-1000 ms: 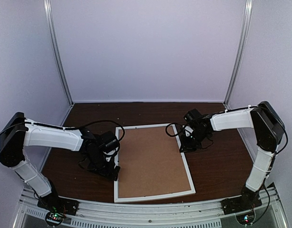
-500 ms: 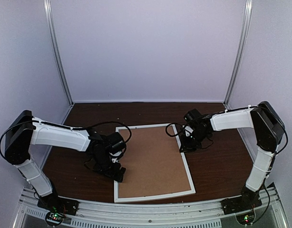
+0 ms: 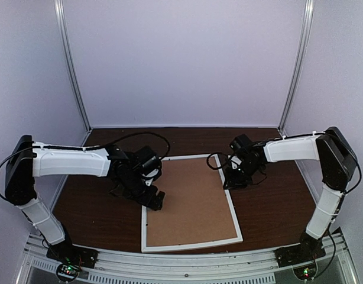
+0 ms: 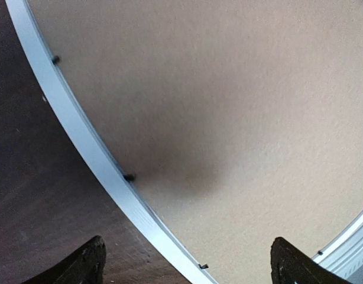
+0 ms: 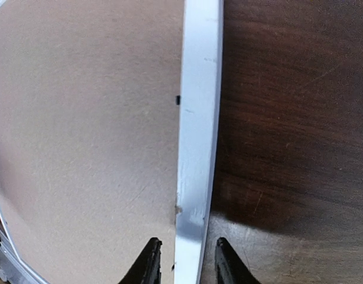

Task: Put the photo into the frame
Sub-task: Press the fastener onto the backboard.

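Lilac walls [image 3: 181, 59] are seen to enclose a dark wooden surface [image 3: 270, 207]. At its middle the frame [image 3: 189, 244] is laid flat, back up, filled by a brown backing board [image 3: 190, 201]. The left arm [image 3: 69, 163] is reached over the frame's left rail; the left fingers [image 4: 87, 266] are spread wide above rail and board, with nothing held. The right fingers [image 5: 147, 263] are parted narrowly, one on either side of the far right rail, with slim gaps visible. Small black tabs [image 4: 129, 177] are noted along the frame's inner edge.

Brown backing board [image 3: 190, 198], dark wood table [image 3: 270, 207], pale enclosure walls [image 3: 181, 59]
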`<action>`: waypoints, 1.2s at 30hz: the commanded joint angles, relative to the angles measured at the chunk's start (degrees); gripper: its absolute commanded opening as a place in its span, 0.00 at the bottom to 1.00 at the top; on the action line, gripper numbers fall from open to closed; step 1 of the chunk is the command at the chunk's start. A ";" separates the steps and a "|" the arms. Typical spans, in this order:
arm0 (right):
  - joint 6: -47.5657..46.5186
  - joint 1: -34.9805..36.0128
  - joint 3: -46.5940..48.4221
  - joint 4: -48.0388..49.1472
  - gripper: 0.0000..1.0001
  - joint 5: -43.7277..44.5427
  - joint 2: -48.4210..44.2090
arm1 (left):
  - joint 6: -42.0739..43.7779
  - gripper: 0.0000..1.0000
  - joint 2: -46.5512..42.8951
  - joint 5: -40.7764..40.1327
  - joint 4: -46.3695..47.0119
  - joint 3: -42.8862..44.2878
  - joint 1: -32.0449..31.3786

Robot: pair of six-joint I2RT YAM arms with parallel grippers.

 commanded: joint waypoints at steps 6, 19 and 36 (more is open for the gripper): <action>-0.92 1.35 -1.19 -3.97 0.42 3.73 -6.94 | 5.74 0.98 -1.70 3.84 4.48 5.14 11.67; -1.50 1.44 0.30 -4.37 0.37 5.54 -4.19 | 6.07 0.72 9.80 4.67 2.53 9.95 17.87; -1.07 1.47 -0.01 -3.32 0.37 5.66 -2.81 | 4.36 0.36 15.24 7.07 5.61 8.12 17.88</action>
